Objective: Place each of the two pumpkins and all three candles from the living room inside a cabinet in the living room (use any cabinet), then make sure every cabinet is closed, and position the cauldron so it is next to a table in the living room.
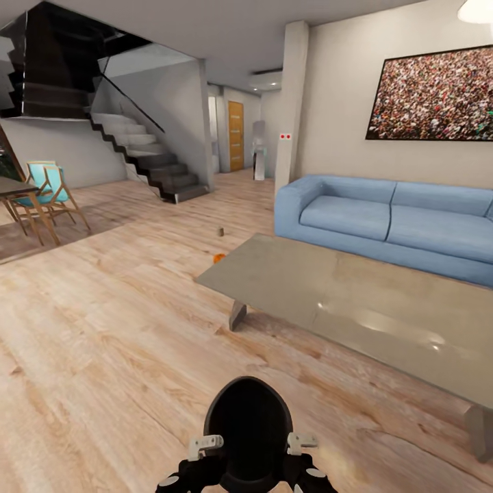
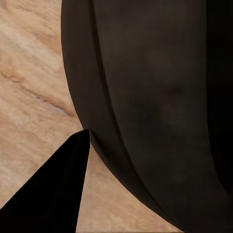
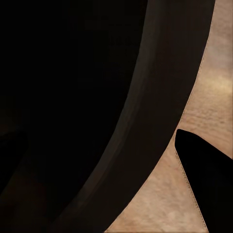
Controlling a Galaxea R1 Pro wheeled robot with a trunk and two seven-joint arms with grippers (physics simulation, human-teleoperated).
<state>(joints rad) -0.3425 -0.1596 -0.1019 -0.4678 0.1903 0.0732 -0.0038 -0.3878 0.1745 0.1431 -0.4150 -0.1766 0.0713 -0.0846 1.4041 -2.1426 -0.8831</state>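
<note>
Two grippers flank the cauldron [image 1: 248,428] at the bottom of the head view, the left gripper [image 1: 203,446] at its left rim and the right gripper [image 1: 302,441] at its right rim. The black pot sits between them, mouth facing up toward the camera, over the wooden floor [image 1: 103,342].

In the left wrist view, one dark fingertip [image 2: 68,179] lies just beside the outer wall of the cauldron [image 2: 155,111], with floor boards visible past it. In the right wrist view, one dark fingertip [image 3: 204,174] stands outside the rim of the cauldron [image 3: 97,97]; a dim shape inside the mouth may be the other finger, but that cannot be confirmed. Each pair of jaws appears to straddle the rim, yet whether either pair has closed on it cannot be told.

Judgement on the step in hand: the cauldron is being carried or positioned by both arms. The low grey table [image 1: 356,301] stands near, ahead and to the right, in front of the blue sofa [image 1: 390,222].

Outstanding items: a small orange object, probably a pumpkin [image 1: 218,257], lies on the floor just beyond the table's far left corner, and a small dark object [image 1: 220,231] lies further on, too small to identify. No cabinet is seen here.

The next move likely calls for bringing the pot closer to the table's edge, keeping both arms level so that the rim does not slip, then setting it down on its feet.
</note>
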